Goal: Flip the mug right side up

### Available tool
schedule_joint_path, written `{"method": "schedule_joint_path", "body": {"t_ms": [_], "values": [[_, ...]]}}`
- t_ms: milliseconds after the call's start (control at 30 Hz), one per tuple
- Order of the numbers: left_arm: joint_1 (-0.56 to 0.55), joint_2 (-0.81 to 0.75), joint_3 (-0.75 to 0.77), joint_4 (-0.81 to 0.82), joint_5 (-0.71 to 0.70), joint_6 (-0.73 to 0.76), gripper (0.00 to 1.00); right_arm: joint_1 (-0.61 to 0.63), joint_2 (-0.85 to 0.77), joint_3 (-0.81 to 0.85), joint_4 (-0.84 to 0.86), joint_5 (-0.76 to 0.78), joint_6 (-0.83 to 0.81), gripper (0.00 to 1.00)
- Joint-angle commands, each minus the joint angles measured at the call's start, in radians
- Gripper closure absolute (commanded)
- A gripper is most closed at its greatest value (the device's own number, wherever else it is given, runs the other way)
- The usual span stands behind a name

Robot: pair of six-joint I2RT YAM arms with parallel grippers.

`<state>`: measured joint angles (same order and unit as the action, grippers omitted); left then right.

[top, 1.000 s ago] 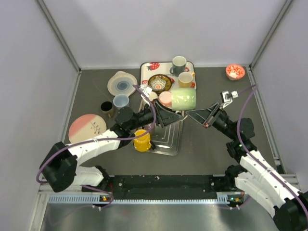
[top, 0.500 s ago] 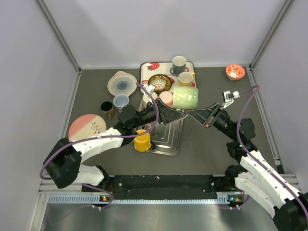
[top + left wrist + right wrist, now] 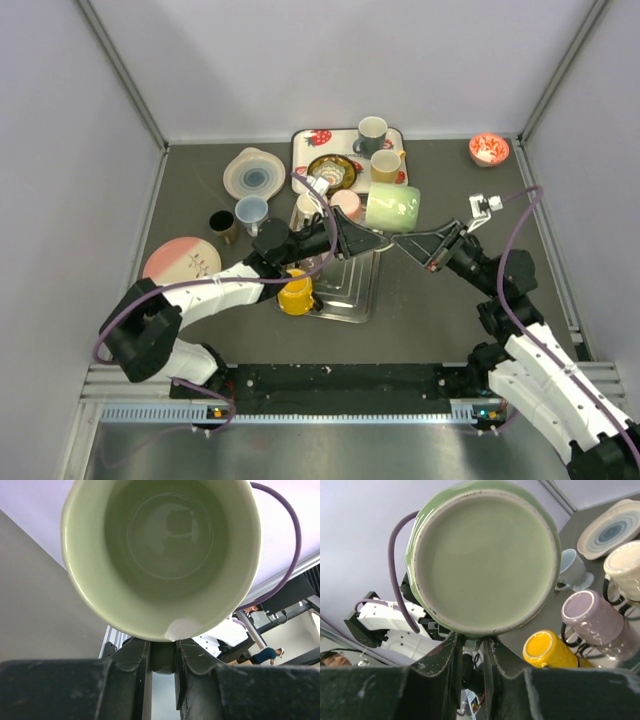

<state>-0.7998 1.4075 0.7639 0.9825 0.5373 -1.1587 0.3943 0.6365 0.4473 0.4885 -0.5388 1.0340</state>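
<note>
The green mug (image 3: 392,207) hangs on its side above the dish rack (image 3: 345,292), held between both arms. My left gripper (image 3: 374,238) reaches it from the left and is shut on the handle; in the left wrist view the mug (image 3: 160,545) shows its open mouth above my left gripper (image 3: 162,656). From the right comes my right gripper (image 3: 402,241), whose fingers also pinch the handle. The right wrist view has the mug's (image 3: 485,555) flat base facing the camera above my right gripper (image 3: 472,647).
A yellow mug (image 3: 294,292) and a pink mug (image 3: 345,205) sit on the rack. Behind stands a strawberry tray (image 3: 312,141) with cups and a bowl. A blue-ringed plate (image 3: 252,173), blue cup (image 3: 251,211), black cup (image 3: 222,224) and pink plate (image 3: 181,263) lie left; a red bowl (image 3: 489,150) far right.
My left gripper has closed on the mug's handle. The mug has shifted a little to the right and tipped. The right gripper's jaws look slightly eased.
</note>
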Motion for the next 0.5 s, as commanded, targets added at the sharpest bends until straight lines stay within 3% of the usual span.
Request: {"method": "schedule_joint_path", "body": {"t_ms": [0, 100, 200, 467], "values": [[-0.006, -0.053, 0.096, 0.01, -0.037, 0.056, 1.0, 0.002, -0.026, 0.077, -0.183, -0.059, -0.149, 0.7], [-0.007, -0.094, 0.162, -0.233, -0.063, 0.203, 1.0, 0.002, -0.055, 0.155, -0.394, 0.0, -0.241, 0.52], [-0.007, -0.113, 0.253, -0.467, -0.103, 0.359, 1.0, 0.002, -0.101, 0.229, -0.617, 0.086, -0.359, 0.43], [-0.009, -0.021, 0.498, -0.895, -0.272, 0.672, 1.0, 0.001, -0.241, 0.365, -0.991, 0.389, -0.46, 0.36]]}}
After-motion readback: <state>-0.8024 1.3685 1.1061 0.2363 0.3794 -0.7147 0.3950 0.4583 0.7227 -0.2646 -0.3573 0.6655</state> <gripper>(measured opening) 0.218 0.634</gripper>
